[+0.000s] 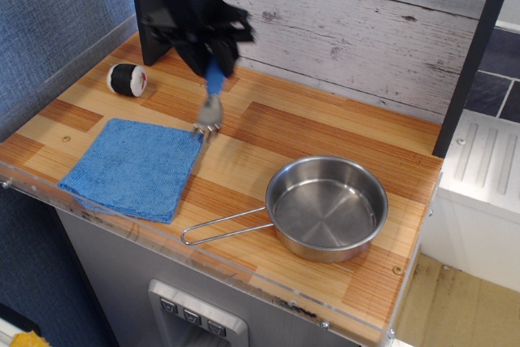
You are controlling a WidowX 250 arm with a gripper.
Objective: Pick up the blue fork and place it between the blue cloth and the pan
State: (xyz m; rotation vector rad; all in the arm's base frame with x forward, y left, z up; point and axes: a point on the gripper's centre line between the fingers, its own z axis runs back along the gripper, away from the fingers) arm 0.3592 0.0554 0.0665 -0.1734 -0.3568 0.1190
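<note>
Only one view here, looking down at the worktop [325, 132] from the front.

My claw [213, 61] is clamped on the blue fork [213, 97], pinching it up at the top of the fat handle so the tines hang straight down. Gripping it high like that keeps my fingers away from the wood when I lower it, and the metal end gets to touch down first. It's blurry up there, so I can't say exactly how the fingers sit on the handle, just that the fork is clearly hanging from them.

The tines are right at the far right corner of the blue cloth [130, 168], touching or just above it, can't tell which. So the fork is at the left edge of the gap, hugging the cloth rather than sitting in the middle.

The pan [327, 207] is off to the right and nearer the front, with its wire handle poking left toward the cloth's front corner. That leaves a bare strip of wood between the two, which I reckon is my drop zone. I'd want to shift right a bit first.

There's also a little sushi roll [127, 79] at the back left, well out of my way.
</note>
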